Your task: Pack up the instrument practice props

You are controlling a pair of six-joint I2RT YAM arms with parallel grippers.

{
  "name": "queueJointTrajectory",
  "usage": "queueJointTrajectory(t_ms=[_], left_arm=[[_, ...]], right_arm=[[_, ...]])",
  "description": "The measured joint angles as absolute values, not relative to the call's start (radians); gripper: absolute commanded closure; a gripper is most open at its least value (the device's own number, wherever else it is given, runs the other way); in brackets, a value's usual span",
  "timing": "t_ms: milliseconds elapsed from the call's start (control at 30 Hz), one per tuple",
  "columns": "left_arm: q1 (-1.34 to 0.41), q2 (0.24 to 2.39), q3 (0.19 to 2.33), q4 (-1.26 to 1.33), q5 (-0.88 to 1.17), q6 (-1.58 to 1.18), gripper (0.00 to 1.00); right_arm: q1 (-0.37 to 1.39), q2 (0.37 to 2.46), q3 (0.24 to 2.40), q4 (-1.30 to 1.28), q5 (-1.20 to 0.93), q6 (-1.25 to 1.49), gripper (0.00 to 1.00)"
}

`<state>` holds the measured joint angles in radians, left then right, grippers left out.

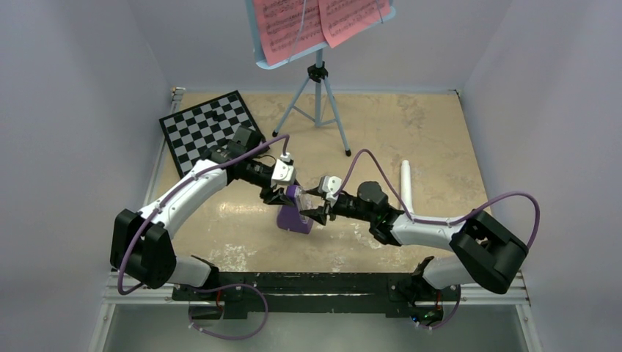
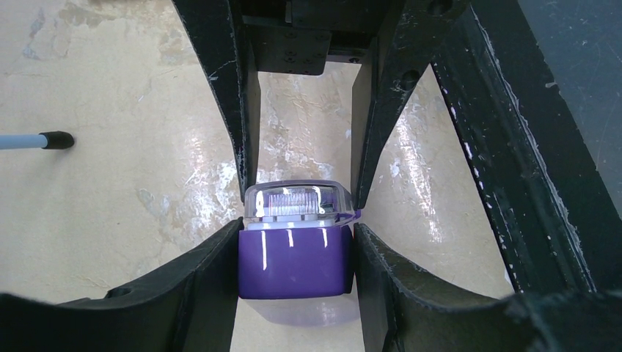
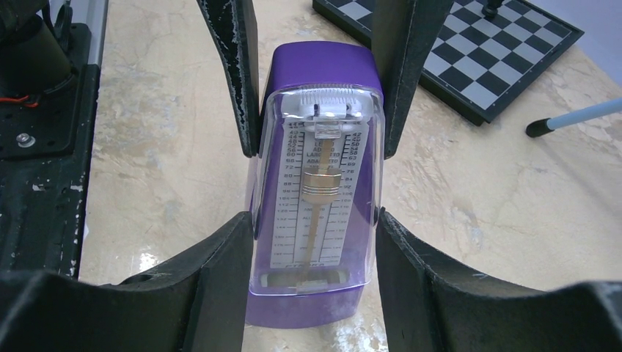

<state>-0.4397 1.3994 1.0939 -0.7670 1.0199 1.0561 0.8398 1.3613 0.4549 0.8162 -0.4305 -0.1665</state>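
Two grips, one prop | left fingers (image 1: 282,196) clamped on purple metronome (image 1: 295,218) body, right fingers (image 1: 317,212) clamped on its clear cover (image 3: 319,183) | metronome upright on worktop (image 1: 411,132), between them | best: steady base, move cover straight, no twisting.

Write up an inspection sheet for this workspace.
Surface: beige marbled tabletop, glossy in places.
Job's things: purple wedge-shaped metronome upright at centre; white tube lying to the right; light-blue music stand on its tripod at the back, pink sheet-music pages on it.
Clutter: black-and-white chessboard, far left.
Grippers: left pincer and right pincer both closed on the metronome from opposite sides.
Cables: purple cables looped along both arms.
Surroundings: plain pale walls on three sides.
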Motion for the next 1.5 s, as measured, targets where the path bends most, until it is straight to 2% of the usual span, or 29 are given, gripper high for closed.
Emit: queueJointTrajectory(t_ms=[233, 700, 1233, 1400, 1500], left_arm=[[-0.440, 1.393, 1.083, -0.749, 1.019, 1.034, 1.00], [-0.426, 1.365, 1.051, -0.738, 1.031, 1.063, 1.00], [-0.415, 1.366, 1.052, -0.728, 1.023, 1.032, 1.00], [-0.414, 1.367, 1.052, -0.723, 1.020, 1.020, 1.00], [-0.414, 1.367, 1.052, -0.724, 1.019, 1.021, 1.00]], right_arm=[[0.845, 1.365, 0.453, 0.829, -0.426, -0.171, 1.00], [0.840, 1.435, 0.401, 1.028, -0.445, -0.126, 1.00], [0.838, 1.427, 0.412, 0.986, -0.430, -0.067, 1.00], [0.836, 1.419, 0.421, 0.958, -0.438, -0.071, 0.80], [0.835, 1.402, 0.433, 0.910, -0.439, -0.073, 0.76]])
